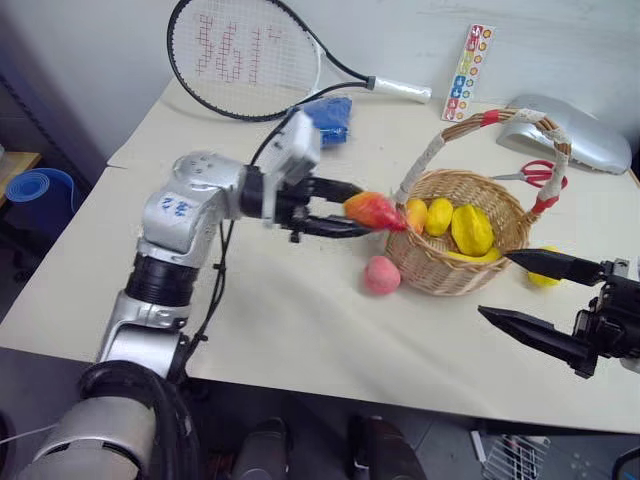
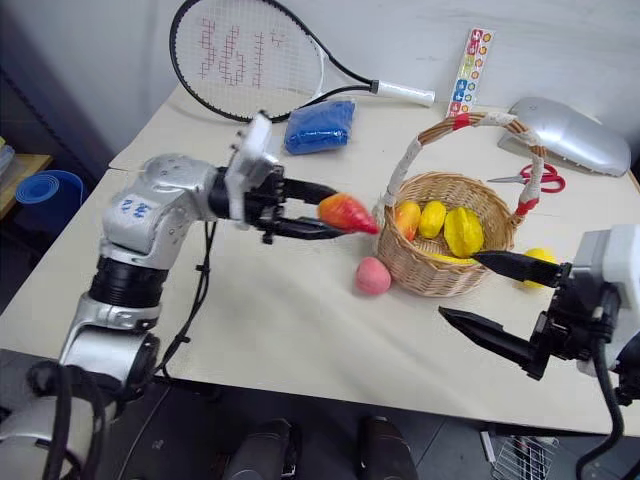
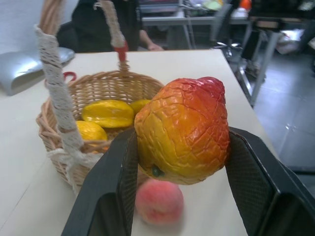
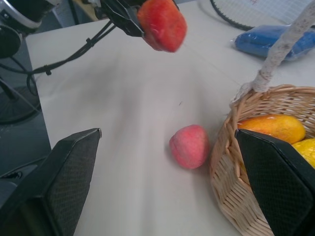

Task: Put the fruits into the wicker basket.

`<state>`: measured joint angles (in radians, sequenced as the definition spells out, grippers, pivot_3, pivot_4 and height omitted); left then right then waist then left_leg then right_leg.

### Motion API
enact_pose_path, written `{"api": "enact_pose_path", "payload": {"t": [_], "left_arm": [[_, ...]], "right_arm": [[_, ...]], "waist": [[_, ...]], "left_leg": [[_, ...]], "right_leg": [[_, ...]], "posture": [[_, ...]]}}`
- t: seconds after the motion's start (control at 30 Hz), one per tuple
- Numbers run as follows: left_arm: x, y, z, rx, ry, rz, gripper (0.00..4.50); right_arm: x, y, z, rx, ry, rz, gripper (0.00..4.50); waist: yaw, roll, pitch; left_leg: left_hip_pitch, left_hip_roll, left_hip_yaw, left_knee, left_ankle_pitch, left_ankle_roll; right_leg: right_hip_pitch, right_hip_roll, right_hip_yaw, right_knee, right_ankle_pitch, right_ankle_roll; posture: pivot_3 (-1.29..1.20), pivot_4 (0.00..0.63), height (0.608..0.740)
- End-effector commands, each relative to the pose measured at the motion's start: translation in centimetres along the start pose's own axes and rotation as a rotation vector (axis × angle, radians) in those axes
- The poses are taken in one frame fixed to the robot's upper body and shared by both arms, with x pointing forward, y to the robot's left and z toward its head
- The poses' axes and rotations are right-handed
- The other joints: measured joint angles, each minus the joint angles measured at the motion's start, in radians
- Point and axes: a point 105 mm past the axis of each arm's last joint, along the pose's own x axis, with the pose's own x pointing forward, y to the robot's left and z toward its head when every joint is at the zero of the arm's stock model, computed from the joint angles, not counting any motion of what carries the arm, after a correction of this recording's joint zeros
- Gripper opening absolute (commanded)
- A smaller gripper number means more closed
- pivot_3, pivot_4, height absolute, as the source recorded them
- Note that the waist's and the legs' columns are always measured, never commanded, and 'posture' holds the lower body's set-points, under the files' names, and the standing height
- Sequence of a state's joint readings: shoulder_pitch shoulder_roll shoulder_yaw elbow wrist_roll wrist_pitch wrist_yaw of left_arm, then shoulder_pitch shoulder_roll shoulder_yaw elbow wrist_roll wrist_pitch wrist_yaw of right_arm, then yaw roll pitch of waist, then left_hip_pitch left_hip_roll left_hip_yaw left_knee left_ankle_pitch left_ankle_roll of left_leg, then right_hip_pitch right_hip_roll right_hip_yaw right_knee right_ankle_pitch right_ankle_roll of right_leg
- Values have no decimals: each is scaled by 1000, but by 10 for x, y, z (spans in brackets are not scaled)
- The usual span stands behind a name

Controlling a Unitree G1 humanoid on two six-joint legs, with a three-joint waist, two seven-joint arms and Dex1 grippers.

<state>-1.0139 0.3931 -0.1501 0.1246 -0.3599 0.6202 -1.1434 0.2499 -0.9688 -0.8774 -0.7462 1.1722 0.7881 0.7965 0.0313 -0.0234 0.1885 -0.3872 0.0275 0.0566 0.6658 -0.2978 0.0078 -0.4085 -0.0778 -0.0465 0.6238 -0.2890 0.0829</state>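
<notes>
Big cream tabletop (image 1: 300, 330), wicker basket (image 1: 440, 265) on it holding yellow fruits. Left gripper (image 1: 362, 212) clamped on red-and-yellow fruit (image 1: 374, 210) beside the rim. Right gripper (image 1: 522, 290) spread wide, empty. Peach (image 1: 381, 274) against basket.

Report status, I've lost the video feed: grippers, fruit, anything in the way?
Left gripper shut on red-and-yellow oval fruit, lifted beside round tan wicker basket. Right gripper open, empty. Pink round peach on table against basket. Basket's arched handle close to fruit's path.
</notes>
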Motion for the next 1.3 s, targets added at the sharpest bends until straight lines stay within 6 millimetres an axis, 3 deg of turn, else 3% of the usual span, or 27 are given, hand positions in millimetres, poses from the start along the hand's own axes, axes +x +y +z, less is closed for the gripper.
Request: {"api": "enact_pose_path", "payload": {"t": [0.03,0.2,0.37,0.5,0.6,0.73,0.87,1.03,1.1,1.2,1.3], "left_arm": [[37,18,-5,26,90,124,2255],[73,36,-9,41,111,207,2255],[92,44,-14,85,139,221,2255],[93,35,-6,71,85,140,3462],[84,33,-3,105,80,132,4390],[63,25,7,131,27,90,4455],[24,5,12,151,-47,-21,4455],[-33,-23,-36,184,138,-187,4455],[-47,-31,-59,208,239,-239,4455],[-42,-34,-81,209,280,-246,4455],[-18,-18,-93,220,254,-156,4455]], "right_arm": [[-4,1,7,-16,-33,-38,4500],[-8,-8,5,-33,-36,-113,4500],[-12,-16,4,-29,-51,-179,4500],[-12,-16,-1,-24,-46,-183,4500],[-12,-18,-3,-16,-47,-194,4500],[-11,-17,-6,-9,-38,-191,4500],[-12,-16,-9,-2,-28,-190,4500],[-14,-14,-12,2,-12,-189,4500],[-16,-14,-13,6,-6,-194,4500],[-18,-13,-16,14,-1,-199,4500],[-16,-10,-20,24,4,-198,4500]], "waist": [[2,0,0],[-6,-1,0],[-6,0,0],[-6,0,0],[-6,0,0],[-7,0,0],[-11,0,0],[-10,1,-1],[-8,1,-1],[3,1,-1],[20,1,-1]], "left_leg": [[0,0,0,0,0,0],[-1,0,1,-1,0,0],[-1,0,3,-2,0,0],[-1,1,4,-2,0,0],[-2,0,4,-2,0,0],[-2,1,4,-2,0,0],[-1,2,4,-2,0,0],[1,2,6,-2,1,-1],[1,2,6,-2,1,-1],[1,1,4,-1,0,0],[-1,0,3,1,-1,2]], "right_leg": [[0,0,0,0,0,0],[-2,1,0,-1,0,0],[-3,2,0,-1,0,0],[-4,2,0,-2,0,0],[-4,1,0,-2,0,0],[-4,1,1,-1,0,0],[-4,0,2,-1,0,0],[-4,0,3,2,-1,-2],[-4,0,3,2,-2,-3],[-3,-1,2,1,-2,-3],[-1,-2,1,-1,0,-1]], "posture": [[0,150,740],[0,150,740],[0,150,740],[0,150,740],[0,150,740],[0,150,740],[0,150,740],[0,150,740],[0,150,740],[0,150,740],[0,150,740]]}}
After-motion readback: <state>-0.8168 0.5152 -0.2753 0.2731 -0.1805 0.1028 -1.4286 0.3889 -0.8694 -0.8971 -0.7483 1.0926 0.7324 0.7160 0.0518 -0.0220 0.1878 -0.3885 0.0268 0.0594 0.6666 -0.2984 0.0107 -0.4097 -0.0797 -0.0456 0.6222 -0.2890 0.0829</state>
